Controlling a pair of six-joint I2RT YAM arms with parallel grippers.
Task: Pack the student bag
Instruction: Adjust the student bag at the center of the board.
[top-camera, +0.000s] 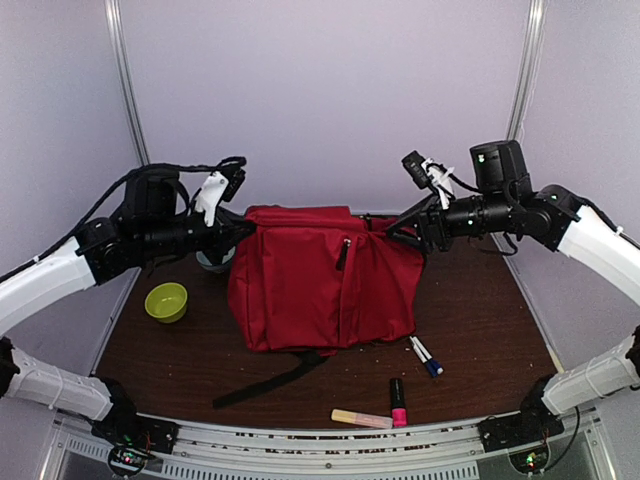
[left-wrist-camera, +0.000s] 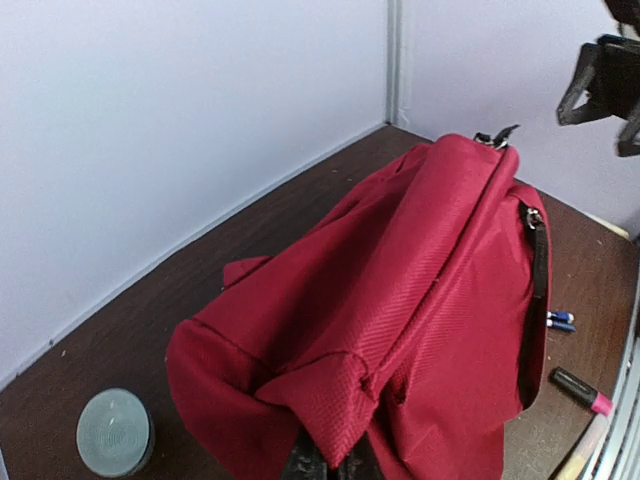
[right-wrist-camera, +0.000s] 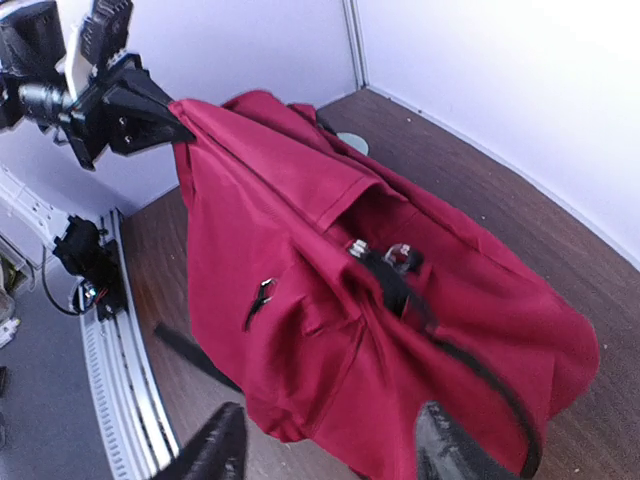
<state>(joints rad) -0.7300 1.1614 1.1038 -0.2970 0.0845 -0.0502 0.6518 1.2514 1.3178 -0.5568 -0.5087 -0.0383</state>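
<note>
The red student bag (top-camera: 320, 285) stands in the middle of the table, with black zippers and a black strap (top-camera: 268, 380) trailing toward the front. My left gripper (top-camera: 243, 228) is shut on a fold of red fabric at the bag's top left corner and holds it up; in the left wrist view (left-wrist-camera: 328, 465) the fold sits pinched between the fingers. My right gripper (top-camera: 400, 232) is at the bag's top right corner. In the right wrist view (right-wrist-camera: 330, 450) its fingers (right-wrist-camera: 215, 450) are spread wide with the bag (right-wrist-camera: 340, 300) just ahead of them, not gripped.
A green bowl (top-camera: 167, 301) sits left of the bag, and a round grey-green lid (left-wrist-camera: 115, 432) lies behind it near the left gripper. Two white pens with blue caps (top-camera: 425, 355), a pink-tipped marker (top-camera: 398, 402) and a pale yellow highlighter (top-camera: 362, 418) lie at the front right. Walls close the back and sides.
</note>
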